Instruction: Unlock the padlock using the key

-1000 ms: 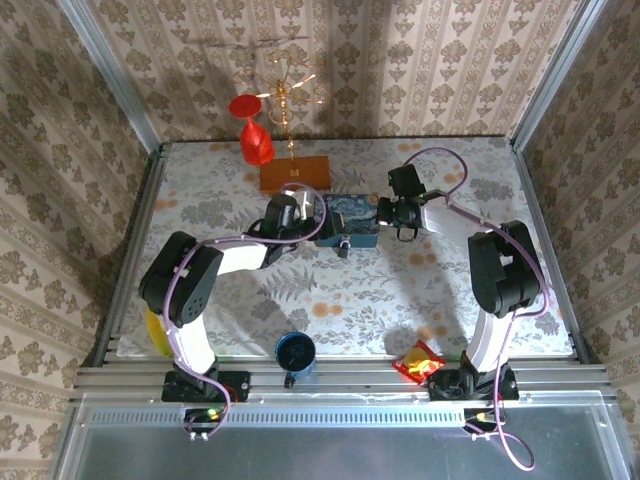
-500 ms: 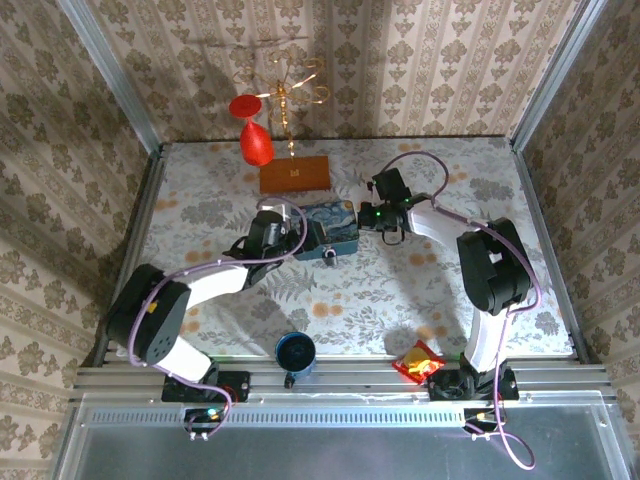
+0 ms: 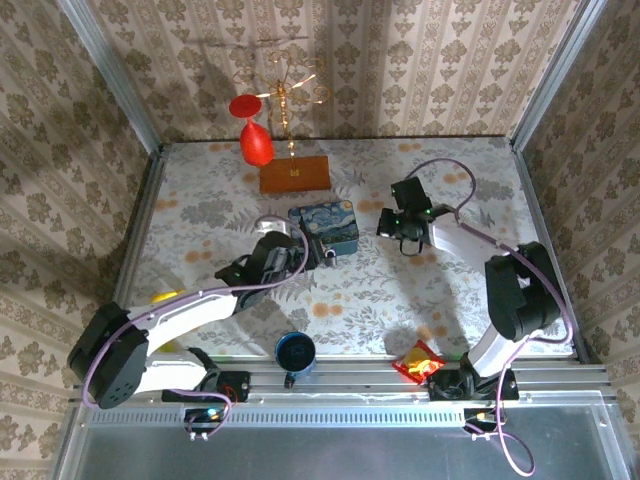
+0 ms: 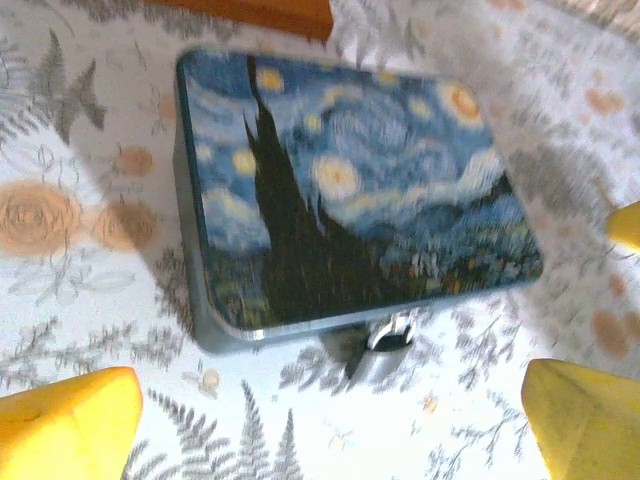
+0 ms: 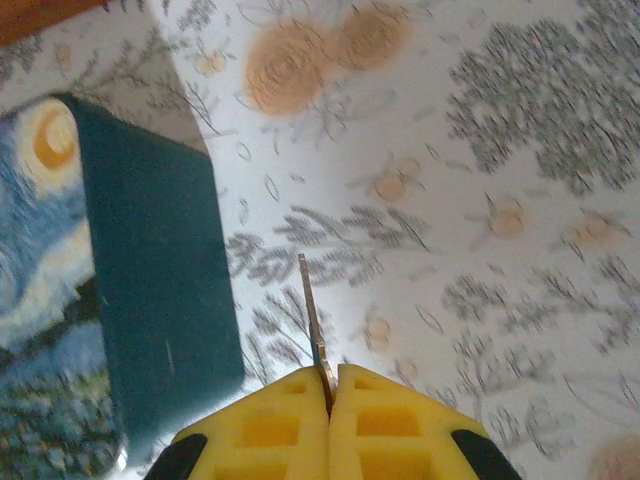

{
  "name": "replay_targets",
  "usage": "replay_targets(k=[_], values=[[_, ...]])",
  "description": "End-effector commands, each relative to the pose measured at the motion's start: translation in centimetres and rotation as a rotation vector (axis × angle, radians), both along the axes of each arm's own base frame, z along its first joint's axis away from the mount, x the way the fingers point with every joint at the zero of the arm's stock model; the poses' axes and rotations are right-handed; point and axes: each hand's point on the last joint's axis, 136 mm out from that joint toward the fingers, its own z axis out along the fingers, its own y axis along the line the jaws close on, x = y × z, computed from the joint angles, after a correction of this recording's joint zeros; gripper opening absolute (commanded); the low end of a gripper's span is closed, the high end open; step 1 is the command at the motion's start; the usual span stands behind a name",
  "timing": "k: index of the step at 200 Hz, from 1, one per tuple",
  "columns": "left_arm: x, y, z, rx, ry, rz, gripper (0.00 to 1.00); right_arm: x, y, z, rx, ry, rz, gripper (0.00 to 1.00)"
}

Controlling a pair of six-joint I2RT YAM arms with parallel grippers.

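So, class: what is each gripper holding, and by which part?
The right gripper pinches the key by its near end, the thin blade sticking out ahead. The left gripper is open and holds nothing.

Padlock — tight against tin

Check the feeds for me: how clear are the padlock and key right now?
Left wrist: motion-blurred; the padlock at the tin's near edge is a smear with a silvery glint. Right wrist: the key, pinched in the right claw, reads fairly crisp, tablecloth behind it blurred. Top external: sharp, but padlock tiny.
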Motion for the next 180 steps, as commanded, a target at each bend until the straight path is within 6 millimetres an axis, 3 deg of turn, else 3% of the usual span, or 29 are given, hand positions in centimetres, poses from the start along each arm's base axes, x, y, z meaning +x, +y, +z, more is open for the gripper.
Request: replay_targets(k=[1,54,65,103,180], values=[[-0.6,-0.4,-1.5,0.124,0.031,0.023,0.96,-2.2,-1.4,-0.5,-0.016,0.027,-0.058,0.0],[0.0,-4.1,-3.6,0.302,0.079,0.013,0.88,-6.0,-3.1,-0.7,-0.016,0.034,-0.089,0.0],[0.3,-4.6,-4.3,0.321,0.097,0.017,0.85,-6.4,-3.3,0.3,-0.002,0.004,-0.094,0.0],[1.6,-6.4,-5.7,0.366,0.12,0.019,0.78,-7.5,-3.6,0.4,0.022,-0.012,-0.107,0.0],[2.7,-6.9,-8.4,0.416,0.172,0.076,0.71,-7.8,-3.6,-0.3,0.028,-0.006,-0.106,0.0]])
